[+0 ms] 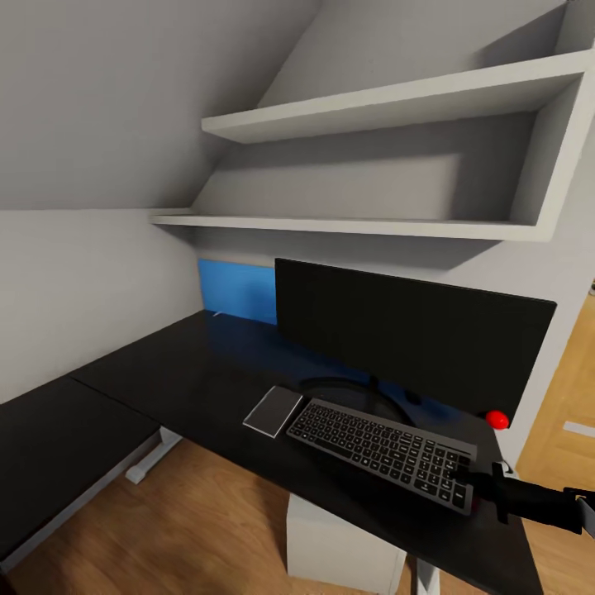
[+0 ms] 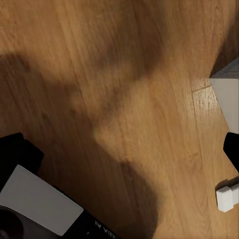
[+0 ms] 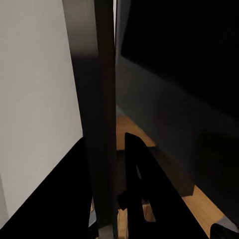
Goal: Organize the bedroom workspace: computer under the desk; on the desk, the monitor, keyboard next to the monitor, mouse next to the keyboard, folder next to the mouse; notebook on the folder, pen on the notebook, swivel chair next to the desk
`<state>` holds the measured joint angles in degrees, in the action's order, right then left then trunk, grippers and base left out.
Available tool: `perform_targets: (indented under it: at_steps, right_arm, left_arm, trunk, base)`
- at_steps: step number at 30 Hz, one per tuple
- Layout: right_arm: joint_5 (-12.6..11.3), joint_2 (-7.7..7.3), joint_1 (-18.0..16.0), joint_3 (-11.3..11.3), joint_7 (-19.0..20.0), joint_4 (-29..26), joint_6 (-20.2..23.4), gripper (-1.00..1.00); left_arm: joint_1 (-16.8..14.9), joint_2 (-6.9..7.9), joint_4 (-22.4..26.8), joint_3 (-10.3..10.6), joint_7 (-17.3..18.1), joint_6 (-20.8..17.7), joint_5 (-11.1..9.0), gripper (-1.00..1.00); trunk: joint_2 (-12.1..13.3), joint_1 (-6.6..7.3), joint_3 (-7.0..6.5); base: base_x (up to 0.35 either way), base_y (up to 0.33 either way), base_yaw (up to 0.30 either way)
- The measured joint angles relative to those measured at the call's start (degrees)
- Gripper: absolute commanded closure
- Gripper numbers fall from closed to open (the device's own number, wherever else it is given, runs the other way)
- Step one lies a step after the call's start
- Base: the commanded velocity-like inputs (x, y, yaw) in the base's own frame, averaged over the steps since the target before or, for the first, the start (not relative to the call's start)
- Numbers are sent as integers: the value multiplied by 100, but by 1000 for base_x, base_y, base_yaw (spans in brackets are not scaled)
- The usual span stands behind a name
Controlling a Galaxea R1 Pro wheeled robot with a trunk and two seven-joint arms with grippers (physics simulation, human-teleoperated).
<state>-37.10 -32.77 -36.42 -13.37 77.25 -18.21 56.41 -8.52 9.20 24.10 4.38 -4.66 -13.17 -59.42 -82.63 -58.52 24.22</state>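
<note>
Setting: black desk [image 1: 190,372] under white shelves [image 1: 388,107], wood floor [image 1: 207,512] beneath.
Keyboard [image 1: 382,451]: centre-right of the frame, in front of the monitor [image 1: 413,335]; long axis runs from centre down toward lower right.
Right gripper [image 1: 478,486]: lower right, at the keyboard's near-right end.
Left gripper: open and empty.
Nearer arm: right.
</note>
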Motion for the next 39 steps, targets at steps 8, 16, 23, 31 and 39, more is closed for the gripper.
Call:
perform_targets:
  at_steps: [8,16,23,31,39]
  right_arm:
    - [2,-3,0,3,-5,0,7,100]
    - [4,-6,-2,3,-182,1,7,-100]
    - [-8,-6,-4,168,-246,0,15,-100]
    - [-6,-6,-6,257,-269,3,14,-100]
    - [19,-4,-6,487,-620,182,22,-100]
  left_arm:
    - [0,4,0,0,3,-3,-11,-100]
    - [0,-3,0,0,3,-3,-5,-100]
    - [0,-4,0,0,3,-3,-3,-100]
    - [4,-11,0,7,-11,1,11,-100]
    - [3,-14,-1,23,-40,4,24,-100]
  trunk:
    - [0,1,0]
    - [0,1,0]
    - [0,1,0]
    - [0,1,0]
    - [0,-1,0]
  base:
    - [-15,0,0]
    - [-1,0,0]
    - [0,0,0]
    - [0,0,0]
    - [-137,-91,0]
